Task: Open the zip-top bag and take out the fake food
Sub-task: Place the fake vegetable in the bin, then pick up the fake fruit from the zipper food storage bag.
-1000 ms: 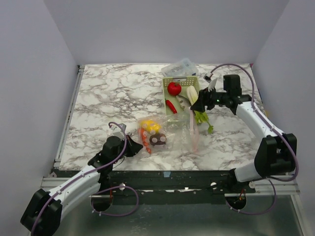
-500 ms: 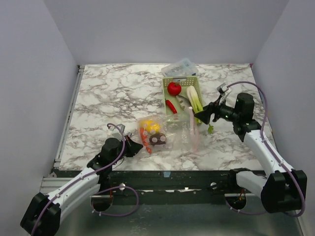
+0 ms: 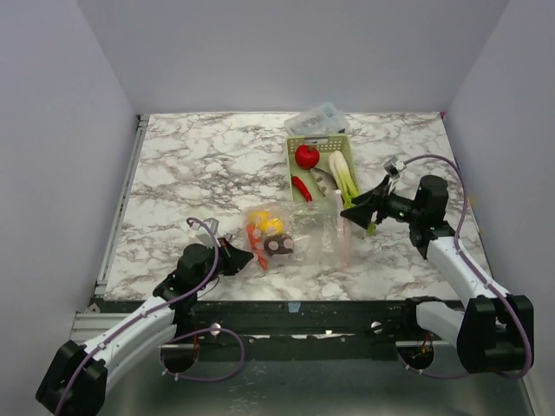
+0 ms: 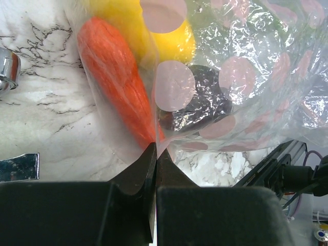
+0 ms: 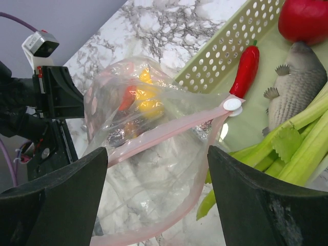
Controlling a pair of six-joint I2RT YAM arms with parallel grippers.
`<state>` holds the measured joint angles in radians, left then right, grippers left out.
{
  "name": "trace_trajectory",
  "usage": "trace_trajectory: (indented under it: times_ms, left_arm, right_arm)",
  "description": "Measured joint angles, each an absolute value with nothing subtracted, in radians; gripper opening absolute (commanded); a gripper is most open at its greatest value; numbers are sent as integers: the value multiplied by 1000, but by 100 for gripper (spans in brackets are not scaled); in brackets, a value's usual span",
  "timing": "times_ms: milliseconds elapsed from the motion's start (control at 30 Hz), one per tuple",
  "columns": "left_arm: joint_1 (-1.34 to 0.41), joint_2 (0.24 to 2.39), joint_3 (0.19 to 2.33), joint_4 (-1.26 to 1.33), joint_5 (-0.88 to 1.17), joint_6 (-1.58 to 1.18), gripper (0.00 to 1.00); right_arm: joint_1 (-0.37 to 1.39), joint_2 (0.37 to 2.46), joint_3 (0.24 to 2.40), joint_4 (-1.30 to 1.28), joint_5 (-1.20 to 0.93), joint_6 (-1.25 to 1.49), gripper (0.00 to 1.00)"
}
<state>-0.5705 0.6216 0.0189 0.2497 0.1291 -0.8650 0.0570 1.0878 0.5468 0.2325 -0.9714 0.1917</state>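
The zip-top bag [image 3: 310, 236] lies on the table in front of the basket, its pink-edged mouth [image 5: 174, 128] open toward my right gripper. A yellow lemon [image 3: 265, 223], an orange carrot [image 3: 254, 243] and a dark beet [image 3: 277, 247] lie inside at its left end. They show close up in the left wrist view: carrot [image 4: 115, 87], lemon [image 4: 166, 38], beet [image 4: 197, 102]. My left gripper [image 3: 241, 258] is shut on the bag's left corner [image 4: 155, 146]. My right gripper [image 3: 349, 212] is open and empty, just before the bag mouth [image 5: 159, 174].
The pale green basket [image 3: 295, 143] holds a red fruit [image 3: 306, 156], a red chili [image 3: 301, 186], a toy fish [image 5: 294, 87] and a bunch of celery whose green end hangs over the near rim. A clear rigid box [image 3: 316, 118] stands behind the basket.
My right gripper has drawn back from over the basket, leaving the celery there, and has come toward the bag's open mouth. My left gripper still holds the bag's corner.
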Motion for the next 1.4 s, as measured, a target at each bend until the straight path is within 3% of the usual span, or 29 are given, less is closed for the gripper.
trace_trajectory:
  times_ms: [267, 567, 767, 1167, 1400]
  left_arm:
    - [-570, 596, 18, 258, 133, -892, 0]
    - [-570, 543, 16, 283, 132, -945, 0]
    - [-570, 530, 16, 320, 132, -981, 0]
    - [-570, 597, 15, 413, 135, -1026, 0]
    - [-570, 683, 14, 490, 152, -1042, 0]
  right_arm:
    - [-23, 1071, 550, 243, -1091, 186, 70]
    - [-78, 1053, 551, 141, -1122, 43, 66]
    - [-72, 1097, 427, 291, -1228, 136, 63]
    - [181, 1238, 434, 406, -1238, 198, 61]
    - [317, 1430, 538, 426, -1203, 233, 60]
